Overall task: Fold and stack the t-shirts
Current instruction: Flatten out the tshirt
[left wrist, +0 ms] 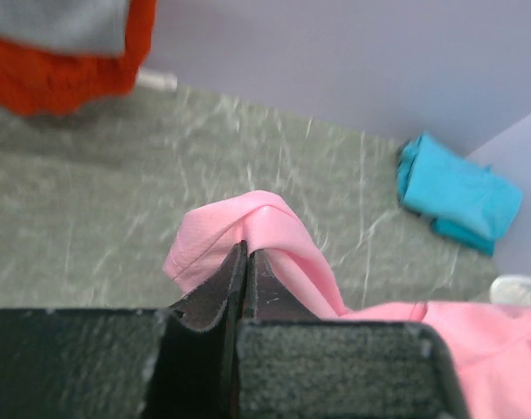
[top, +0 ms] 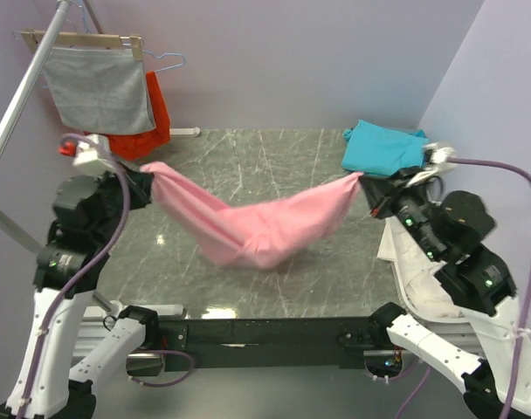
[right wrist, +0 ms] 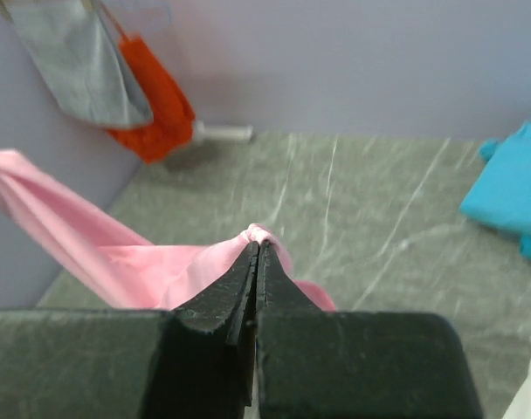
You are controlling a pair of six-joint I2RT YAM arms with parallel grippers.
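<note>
Since you've got the pink t-shirt (top: 257, 223) strung between both arms like a hammock, the job right now is really about getting it flat, not folding yet. Left gripper (top: 145, 185) is clamped on a bunched wad of pink over the left side of the table (top: 248, 153), and the right gripper (top: 370, 188) is pinched onto the other end over on the right. Both wrist views show the jaws closed, with fabric poking out past the tips. The middle of the shirt sags low toward the table. It's a bit blurry there, so I can't tell if it's brushing the surface or hanging just off it.

My take: each grip looks like a scrunched handful rather than a clean corner or shoulder seam. If you lay it down like this you'll probably get a twisted rope instead of a flat tee. I'd ease the tension a touch and lower both ends together so the belly lands first in the open middle. Then drag it gently toward you to spread it. Hold the two ends level or it'll skew.

Watch the far right corner too. The folded teal t-shirts (top: 383, 147) sit just beside your right gripper, and a sloppy swing could knock that pile. Grey cloth (top: 99, 87) and the orange-red garment (top: 154, 118) hanging at the far left aren't part of this, so leave them alone.
</note>
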